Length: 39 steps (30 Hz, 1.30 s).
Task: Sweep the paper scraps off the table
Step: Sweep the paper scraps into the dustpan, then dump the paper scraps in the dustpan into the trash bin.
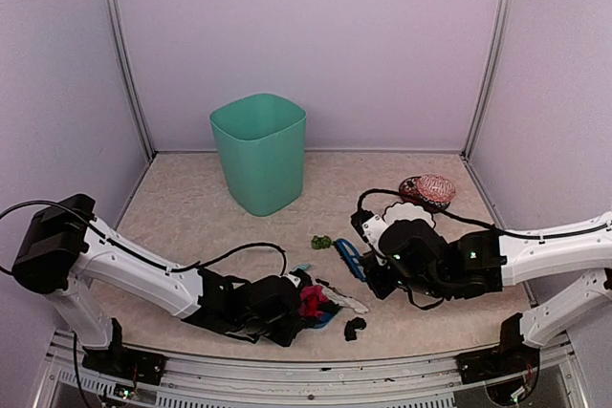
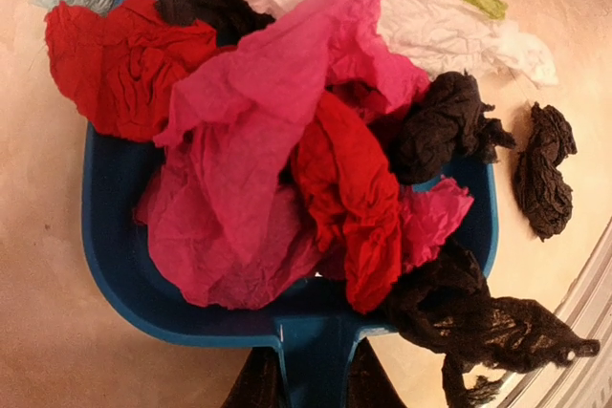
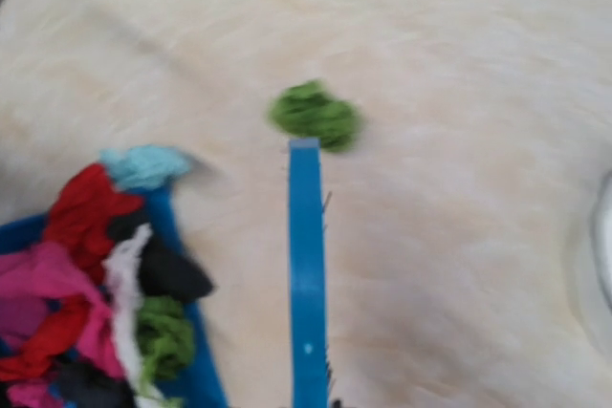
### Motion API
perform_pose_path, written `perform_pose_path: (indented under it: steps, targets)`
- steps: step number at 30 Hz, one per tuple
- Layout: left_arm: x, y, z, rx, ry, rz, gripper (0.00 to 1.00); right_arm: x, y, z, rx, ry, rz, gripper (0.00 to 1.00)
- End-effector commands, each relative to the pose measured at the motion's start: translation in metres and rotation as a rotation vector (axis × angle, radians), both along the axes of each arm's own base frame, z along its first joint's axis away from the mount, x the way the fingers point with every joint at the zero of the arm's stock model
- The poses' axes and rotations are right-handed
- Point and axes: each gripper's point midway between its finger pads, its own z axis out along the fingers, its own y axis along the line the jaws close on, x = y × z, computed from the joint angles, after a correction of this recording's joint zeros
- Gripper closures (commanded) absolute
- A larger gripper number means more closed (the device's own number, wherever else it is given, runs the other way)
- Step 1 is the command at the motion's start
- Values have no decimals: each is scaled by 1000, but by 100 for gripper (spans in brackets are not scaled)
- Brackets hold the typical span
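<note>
**Green scrap at brush tip, pan loaded**

Loose green crumpled paper scrap (image 3: 316, 114) sits on beige marbled table (image 3: 459, 64), just beyond the tip of the long blue brush (image 3: 306, 274), whose axis points at it. Right gripper (image 1: 375, 274), nearer, clamped on that brush. Left gripper (image 1: 292, 311) pinches handle of blue plastic dustpan (image 2: 120, 265), heaped with pink, red, black paper scraps (image 2: 287, 169), left of brush.

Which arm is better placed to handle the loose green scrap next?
Probably right: its brush tip lies next to the green scrap, while the left gripper is holding the full dustpan.
</note>
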Motion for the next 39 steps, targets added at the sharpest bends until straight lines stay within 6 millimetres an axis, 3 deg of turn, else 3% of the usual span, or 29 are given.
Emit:
perform_pose_path:
  steps: [1,7,14,23,39]
  targets:
    - [9,5,-1,-1,-58,5,100,9,-36,16,81,-53,-179,100]
    - [19,0,14,-28,-121,10,100,11,-66,25,173,-79,-277,100]
    - [36,1,43,-67,-187,43,100,12,-84,22,225,-74,-332,100]
    - [58,9,85,-84,-261,79,100,18,-94,20,252,-84,-376,100]
    - [109,39,183,-96,-336,150,100,27,-96,19,290,-81,-385,100]
